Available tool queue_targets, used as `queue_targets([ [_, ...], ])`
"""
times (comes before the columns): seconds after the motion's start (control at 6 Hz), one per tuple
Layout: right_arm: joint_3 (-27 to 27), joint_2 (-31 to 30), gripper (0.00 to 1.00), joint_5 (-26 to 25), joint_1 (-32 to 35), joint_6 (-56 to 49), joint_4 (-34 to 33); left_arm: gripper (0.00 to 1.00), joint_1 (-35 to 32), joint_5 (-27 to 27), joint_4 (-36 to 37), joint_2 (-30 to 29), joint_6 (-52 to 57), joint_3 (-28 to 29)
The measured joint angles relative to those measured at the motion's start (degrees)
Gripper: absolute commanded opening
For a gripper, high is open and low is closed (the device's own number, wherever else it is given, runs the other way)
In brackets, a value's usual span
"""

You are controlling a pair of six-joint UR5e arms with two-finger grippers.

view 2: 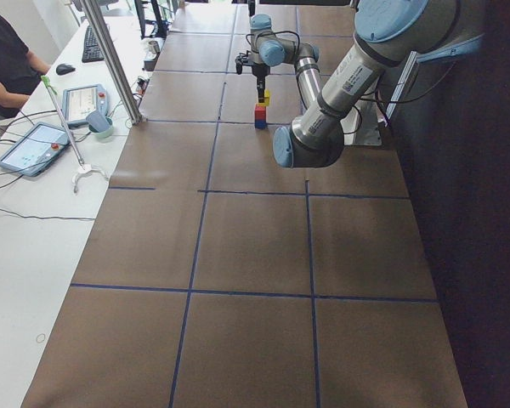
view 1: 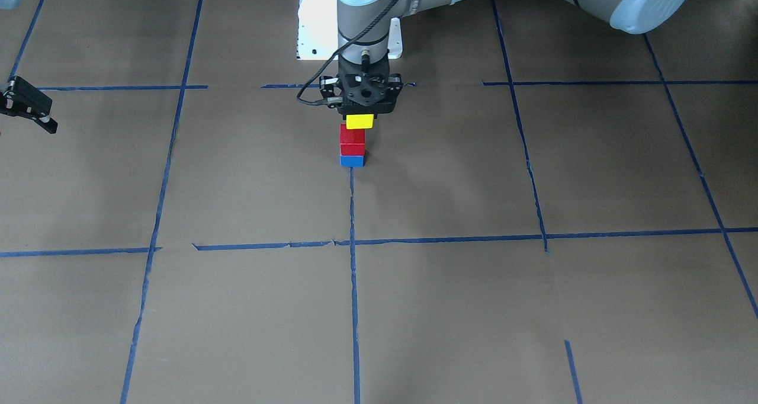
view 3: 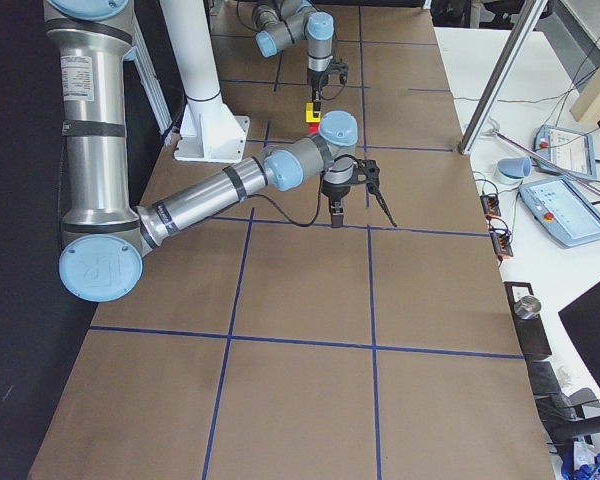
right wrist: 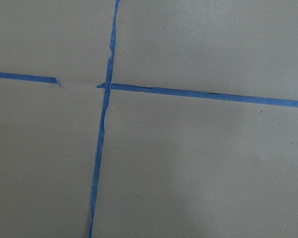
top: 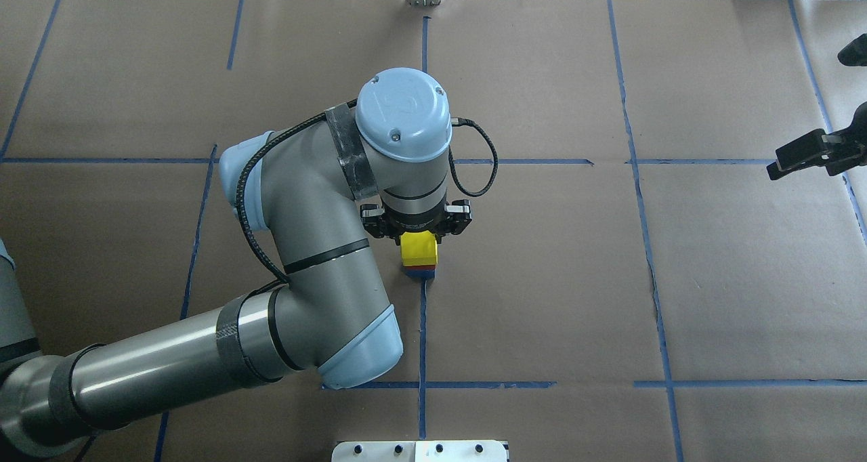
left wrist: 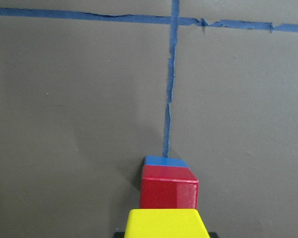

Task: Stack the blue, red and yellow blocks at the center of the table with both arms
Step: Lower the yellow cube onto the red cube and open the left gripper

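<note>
A red block (view 1: 353,141) sits on a blue block (view 1: 353,162) at the table's centre, on a blue tape line. My left gripper (view 1: 360,117) points straight down over this stack and is shut on the yellow block (view 1: 360,122), which sits just over the red block's top, slightly offset. I cannot tell if the two touch. The left wrist view shows yellow (left wrist: 166,224) over red (left wrist: 169,188) over blue (left wrist: 165,161). My right gripper (view 3: 363,212) hangs open and empty far off at the table's right side, with one of its fingers (top: 802,154) showing in the overhead view.
The table is brown paper with a blue tape grid (view 1: 353,285). The white robot base plate (view 1: 317,31) lies behind the stack. My left forearm (top: 169,360) crosses the near left of the table. Tablets (view 3: 565,205) and a metal pole (view 3: 490,90) stand on the side bench.
</note>
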Motion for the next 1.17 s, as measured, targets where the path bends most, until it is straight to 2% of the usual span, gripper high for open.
queue_targets([
  [0.83, 0.3, -0.3, 1.0, -0.1, 0.0, 0.5, 0.0, 0.02, 0.0, 1.3, -1.7, -0.1, 0.5, 2.9],
  [1.0, 0.3, -0.3, 1.0, -0.1, 0.0, 0.5, 0.0, 0.21, 0.0, 1.3, -2.2, 0.0, 0.5, 3.0],
  [1.17, 0.3, -0.3, 1.0, -0.1, 0.0, 0.5, 0.0, 0.94, 0.1, 1.3, -2.8, 0.1, 0.5, 3.0],
])
